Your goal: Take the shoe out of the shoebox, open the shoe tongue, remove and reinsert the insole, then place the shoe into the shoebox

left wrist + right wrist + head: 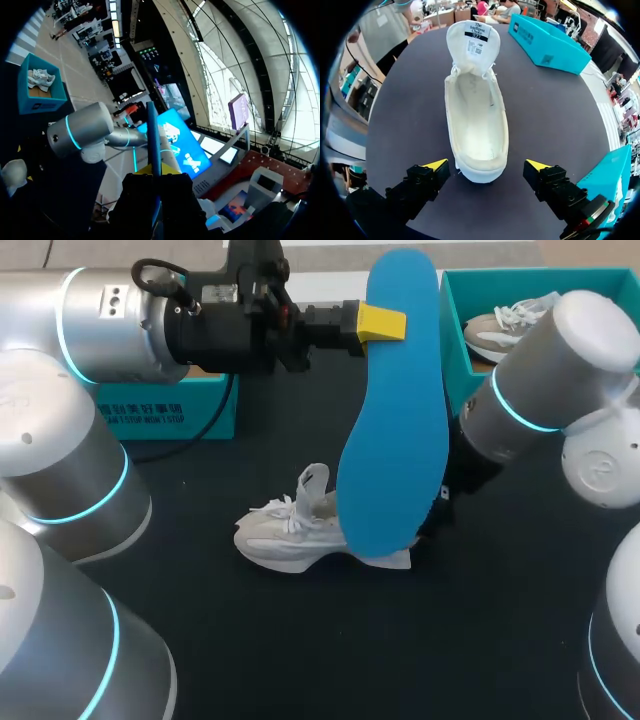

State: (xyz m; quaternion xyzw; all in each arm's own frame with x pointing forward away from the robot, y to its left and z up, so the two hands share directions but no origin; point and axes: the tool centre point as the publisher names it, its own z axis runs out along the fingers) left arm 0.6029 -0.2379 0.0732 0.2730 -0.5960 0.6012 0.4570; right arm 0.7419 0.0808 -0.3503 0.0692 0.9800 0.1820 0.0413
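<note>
- Two pieces apart right now: blue insole [393,410] up in the air through the middle of the frame, white shoe [290,530] flat on the black table [300,660] just below centre.
- Clamped on the insole's upper end, top middle of the frame: left gripper [382,323], yellow tips pressed in, blue edge running straight out between its fingers in the left wrist view.
- Hanging long and flat from that single pinch. Very light, bendy foam by the look of it, likely to flop or swing. Best gripped near one end and fed in far end first.
- Spread wide with nothing in hold: right gripper [487,167], one finger on either side of the shoe's heel, no contact visible.
- Folded up and back: tongue [470,40], leaving the mouth gaping and the inside bare.
- Soft and light, probably prone to sliding on the table when pushed. Heel looks the firmest place to pinch and steady.
- Waiting upper right: teal shoebox [458,350], another shoe [500,325] inside. Second teal box [170,415] upper left.
</note>
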